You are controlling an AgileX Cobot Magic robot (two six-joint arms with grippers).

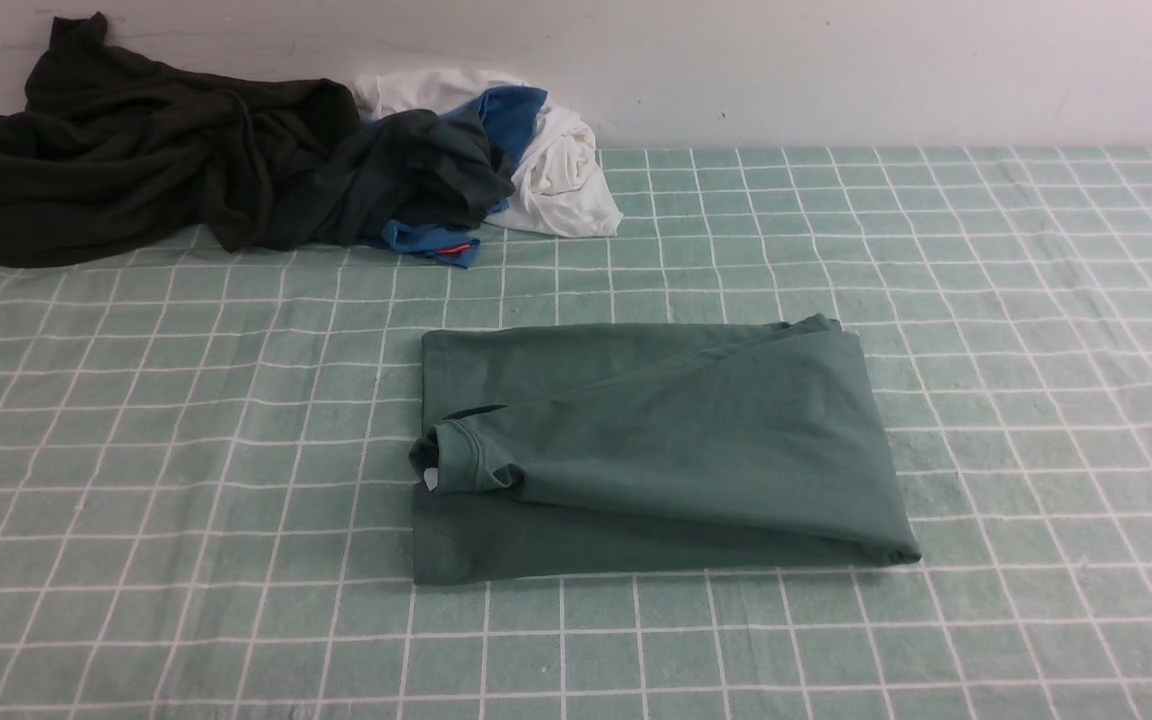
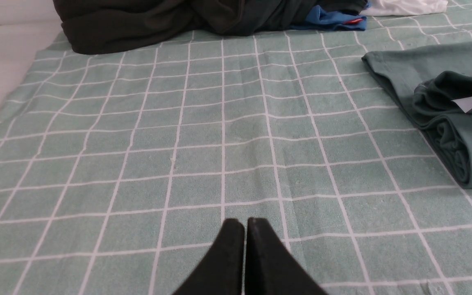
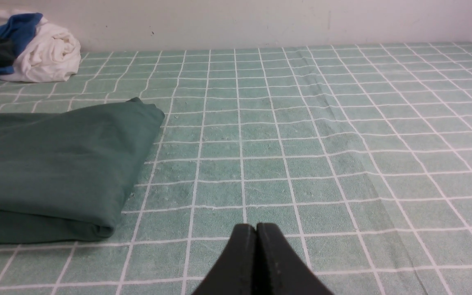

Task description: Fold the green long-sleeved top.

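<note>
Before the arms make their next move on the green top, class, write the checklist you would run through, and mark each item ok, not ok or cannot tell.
1. Green top folded into a compact stack: ok, layered on itself.
2. Edges lined up: not ok, the upper layer sits skewed and the collar bunches at the robot's left edge.
3. Left gripper free of cloth: ok, shut and empty over the checked cloth.
4. Right gripper free of cloth: ok, shut and empty beside the top.
5. Clothes pile apart from the top: ok, it lies by the wall.
</note>
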